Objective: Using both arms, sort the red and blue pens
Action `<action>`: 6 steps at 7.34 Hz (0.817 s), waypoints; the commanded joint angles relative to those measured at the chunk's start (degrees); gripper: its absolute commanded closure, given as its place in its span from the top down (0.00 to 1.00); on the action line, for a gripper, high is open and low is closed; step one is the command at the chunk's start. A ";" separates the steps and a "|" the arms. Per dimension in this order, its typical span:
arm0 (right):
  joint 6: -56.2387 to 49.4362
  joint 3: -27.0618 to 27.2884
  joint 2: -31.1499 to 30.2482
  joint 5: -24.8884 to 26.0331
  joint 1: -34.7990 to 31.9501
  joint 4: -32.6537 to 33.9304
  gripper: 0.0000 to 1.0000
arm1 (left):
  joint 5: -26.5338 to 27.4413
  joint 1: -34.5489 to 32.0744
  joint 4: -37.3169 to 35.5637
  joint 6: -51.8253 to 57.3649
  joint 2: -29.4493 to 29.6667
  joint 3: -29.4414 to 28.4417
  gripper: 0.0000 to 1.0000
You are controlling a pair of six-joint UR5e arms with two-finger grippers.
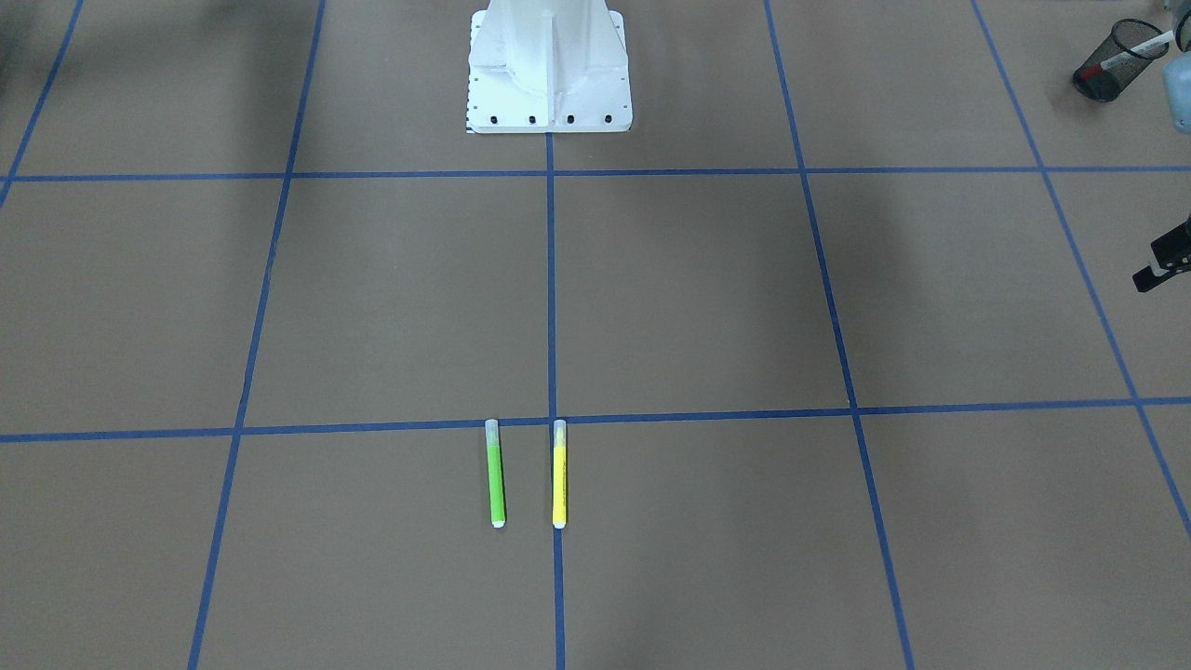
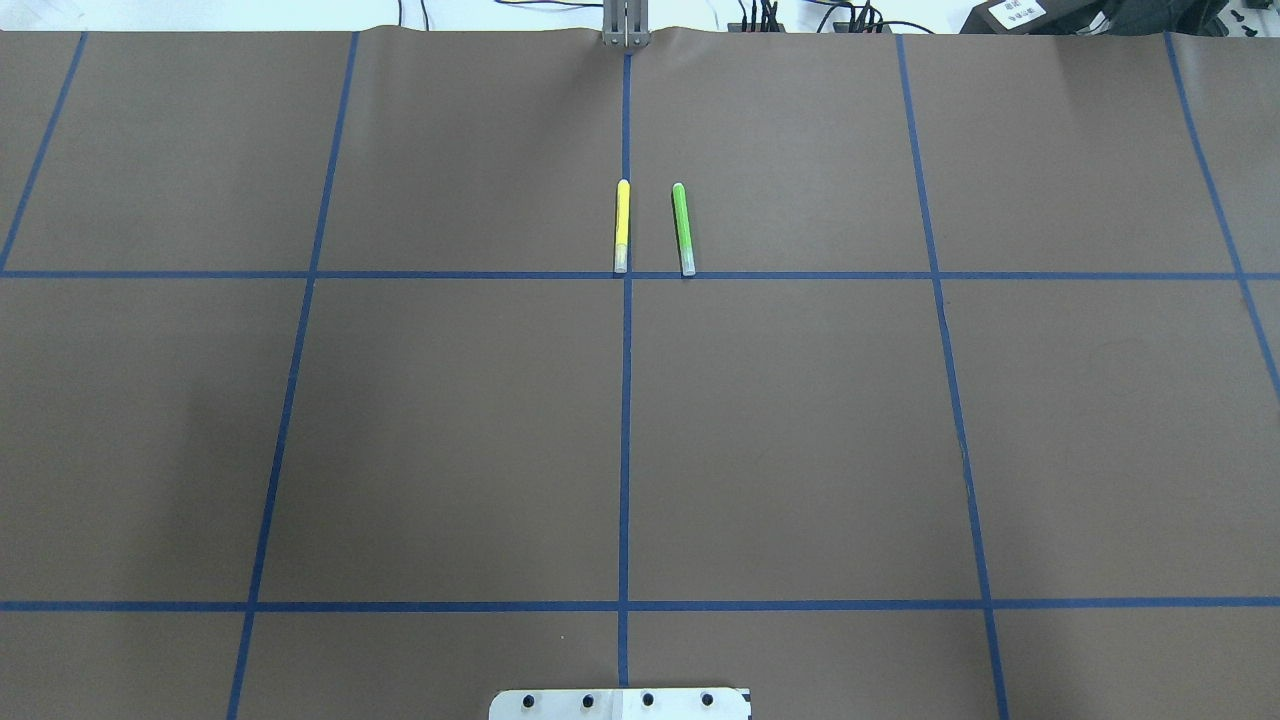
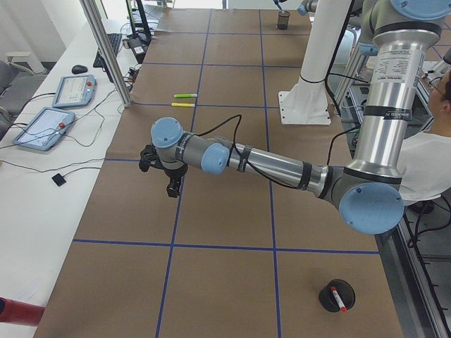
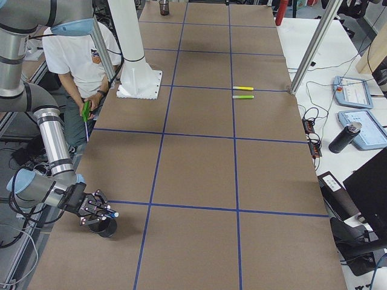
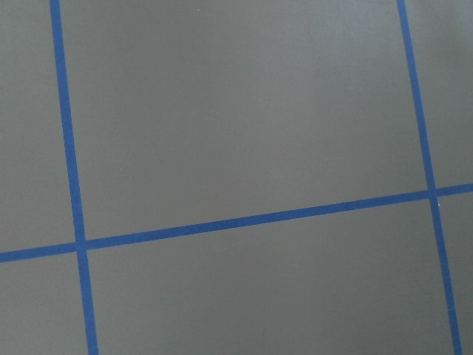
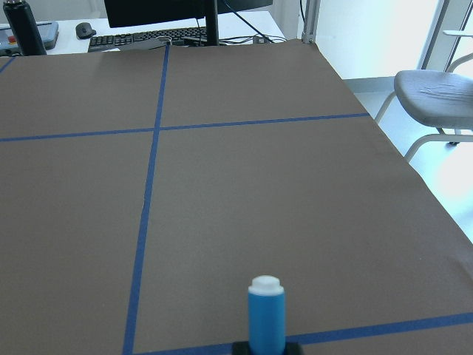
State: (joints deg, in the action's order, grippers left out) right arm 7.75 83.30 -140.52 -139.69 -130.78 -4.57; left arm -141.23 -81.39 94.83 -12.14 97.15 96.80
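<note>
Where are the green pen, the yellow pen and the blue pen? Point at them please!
green pen [image 1: 496, 484]: front-facing view, middle of its green barrel.
yellow pen [image 1: 559, 484]: front-facing view, middle of its yellow barrel.
blue pen [image 6: 266, 322]: right wrist view, blue barrel below its pale tip.

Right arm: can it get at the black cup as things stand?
Probably yes. The right claw, shut on the blue pen, hangs right by the cup, and nothing shows between them.
</note>
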 commanded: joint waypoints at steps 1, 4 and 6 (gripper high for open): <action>-2.12 -0.41 0.16 -0.49 -3.42 0.00 0.00 | -0.01 0.00 -0.08 -0.08 -0.03 0.23 0.92; -4.49 -1.73 0.07 -1.90 -6.06 0.00 0.00 | -0.45 0.00 -0.08 -0.08 -0.12 0.41 0.92; -7.04 -3.57 0.16 -2.51 -8.17 -0.09 0.00 | -0.45 0.00 -0.08 -0.08 -0.12 0.41 0.92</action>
State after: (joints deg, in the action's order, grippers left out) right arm 2.32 80.62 -140.40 -141.80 -137.47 -4.62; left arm -141.67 -81.39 94.75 -12.22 97.03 97.20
